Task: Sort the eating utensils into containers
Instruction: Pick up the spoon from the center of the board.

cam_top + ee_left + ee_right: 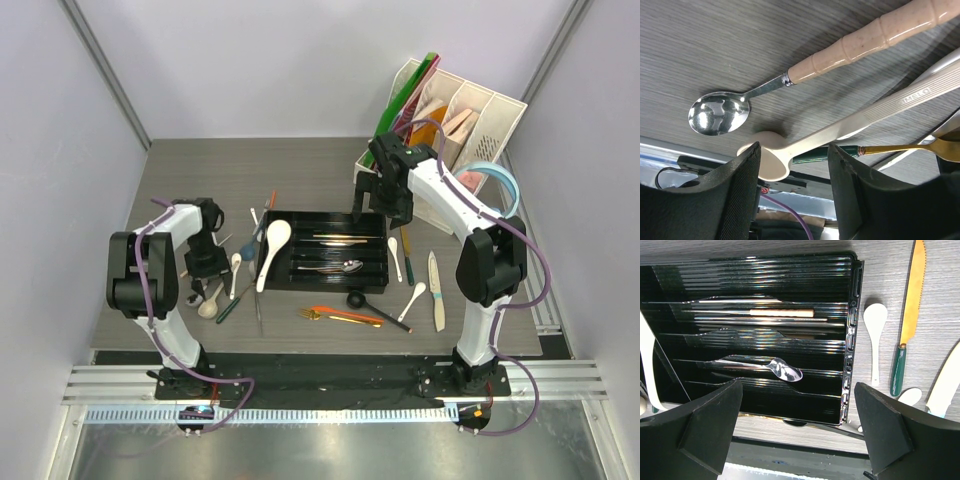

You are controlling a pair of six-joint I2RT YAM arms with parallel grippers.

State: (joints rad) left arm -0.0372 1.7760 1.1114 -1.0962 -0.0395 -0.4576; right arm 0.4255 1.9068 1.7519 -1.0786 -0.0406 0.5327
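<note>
The black cutlery tray (325, 213) lies mid-table and holds a steel spoon (785, 371) and thin steel and wooden pieces (781, 313). A large white spoon (272, 250) leans over the tray's left end. My right gripper (375, 205) is open and empty above the tray's right end, and its jaws stand wide apart in the right wrist view (797, 435). My left gripper (208, 262) is open and low over the pile left of the tray. In the left wrist view (794, 190) a cream spoon (840, 127) has its bowl just beyond the jaws, ungripped. A steel spoon with a beige handle (720, 114) lies further off.
A green-handled gold utensil (850, 151) lies under the cream spoon. Right of the tray lie white spoons (875, 325), a gold knife (910, 305) and a cream knife (437, 290). In front are a black spoon (362, 302), a gold fork and an orange-handled utensil (345, 314). The white organiser (470, 130) and headphones (497, 180) stand back right.
</note>
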